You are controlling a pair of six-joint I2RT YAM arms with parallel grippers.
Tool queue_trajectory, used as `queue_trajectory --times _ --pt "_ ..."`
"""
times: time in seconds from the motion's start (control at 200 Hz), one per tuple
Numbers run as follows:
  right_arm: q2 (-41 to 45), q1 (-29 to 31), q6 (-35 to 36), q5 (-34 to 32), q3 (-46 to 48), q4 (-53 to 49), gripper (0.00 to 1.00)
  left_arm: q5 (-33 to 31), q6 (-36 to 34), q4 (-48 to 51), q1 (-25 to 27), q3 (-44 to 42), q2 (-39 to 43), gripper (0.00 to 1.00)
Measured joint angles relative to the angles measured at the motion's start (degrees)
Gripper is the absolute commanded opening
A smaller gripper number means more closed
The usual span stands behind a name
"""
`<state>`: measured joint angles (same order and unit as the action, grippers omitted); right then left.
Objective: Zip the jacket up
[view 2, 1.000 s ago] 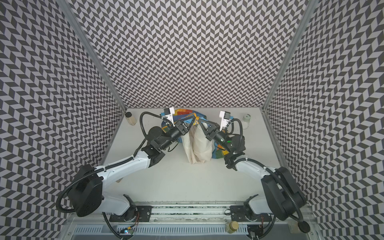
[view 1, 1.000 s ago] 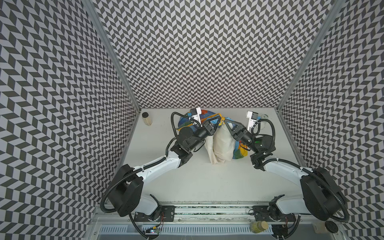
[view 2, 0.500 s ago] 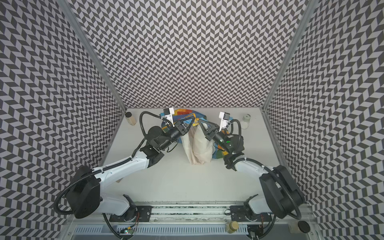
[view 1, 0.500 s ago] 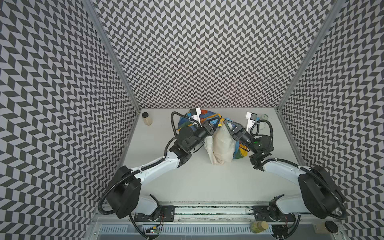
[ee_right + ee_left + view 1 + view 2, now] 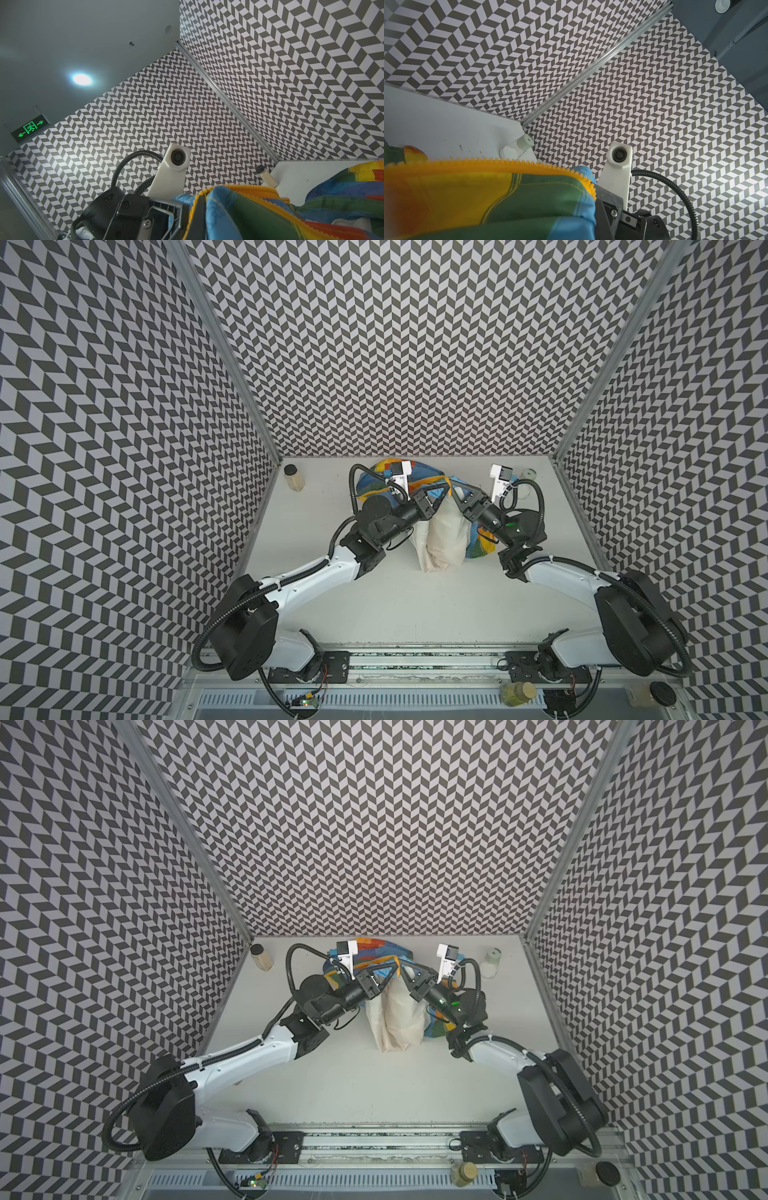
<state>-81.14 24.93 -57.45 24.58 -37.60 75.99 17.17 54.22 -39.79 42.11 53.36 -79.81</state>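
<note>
The jacket [image 5: 440, 539] hangs lifted at the back middle of the table, its cream lining facing forward in both top views [image 5: 399, 1019] and rainbow bands bunched behind. My left gripper [image 5: 444, 489] and right gripper [image 5: 456, 492] meet tip to tip at its top edge, each shut on the fabric beside the orange-yellow zipper strip [image 5: 508, 164]. In the left wrist view the striped cloth [image 5: 488, 197] covers my own jaws and touches the right arm's black fingers [image 5: 608, 207]. In the right wrist view the zipper strip [image 5: 249, 188] runs off from the pinch.
A bottle with brown contents [image 5: 293, 477] stands at the back left corner. A white jar [image 5: 490, 965] stands at the back right, close behind the right wrist. Patterned walls close in three sides. A jar [image 5: 517, 693] and a black lid [image 5: 660, 693] lie beyond the front rail.
The left gripper has edged slightly right toward the right one. The jacket hangs much as before.
</note>
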Motion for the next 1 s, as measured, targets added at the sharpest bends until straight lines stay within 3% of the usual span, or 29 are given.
queue_trajectory --times 0.506,0.996 --pt "2.3 0.0 0.5 0.0 2.1 -0.2 0.0 -0.2 -0.2 -0.2 -1.9 -0.6 1.9 0.0" --pt "3.4 0.0 1.0 1.9 1.2 -0.2 0.0 0.1 3.9 -9.1 -3.9 -0.9 0.0 0.0"
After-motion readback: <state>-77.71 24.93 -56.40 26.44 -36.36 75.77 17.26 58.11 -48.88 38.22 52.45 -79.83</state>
